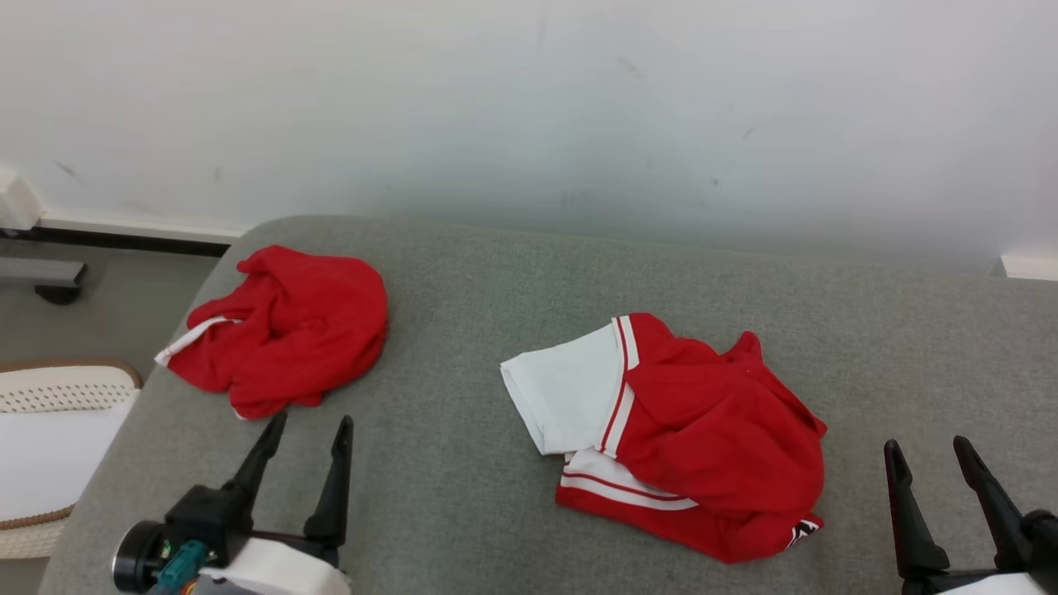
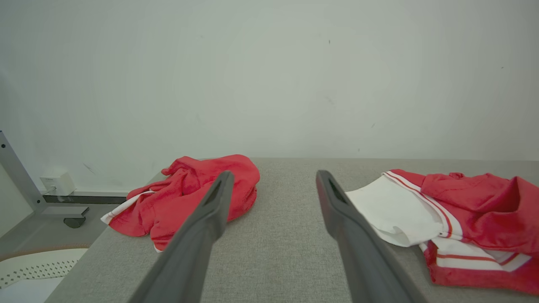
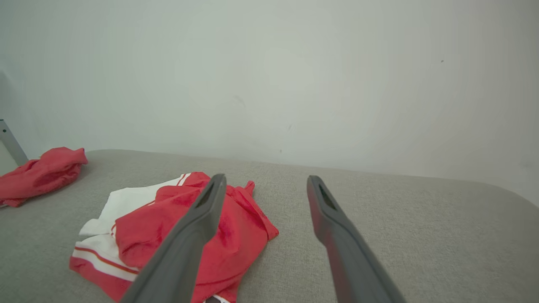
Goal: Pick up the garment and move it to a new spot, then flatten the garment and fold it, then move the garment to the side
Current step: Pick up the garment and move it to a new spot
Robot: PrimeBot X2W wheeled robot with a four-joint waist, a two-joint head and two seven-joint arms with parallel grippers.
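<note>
The red-and-white garment lies crumpled near the middle of the gray cushion, with a second red garment bunched near its far left corner. The left gripper and right gripper hover at the near edge, jaws spread wide, holding nothing.

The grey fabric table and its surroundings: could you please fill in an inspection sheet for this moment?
Surface: grey fabric-covered table, rounded far corners, no stains seen.
Job's things: red and white garment crumpled right of centre, partly folded over itself; red bundled garment near the far left corner, apart from it. Neither is flattened.
Clutter: nothing seen.
Grippers: left gripper and right gripper both open and empty, at the near edge, touching no cloth.
Cables: teal cable connector at the left gripper's wrist.
Surroundings: pale scuffed wall behind; white perforated basket beside the table's left side; grey metal frame foot on the floor beyond it.
</note>
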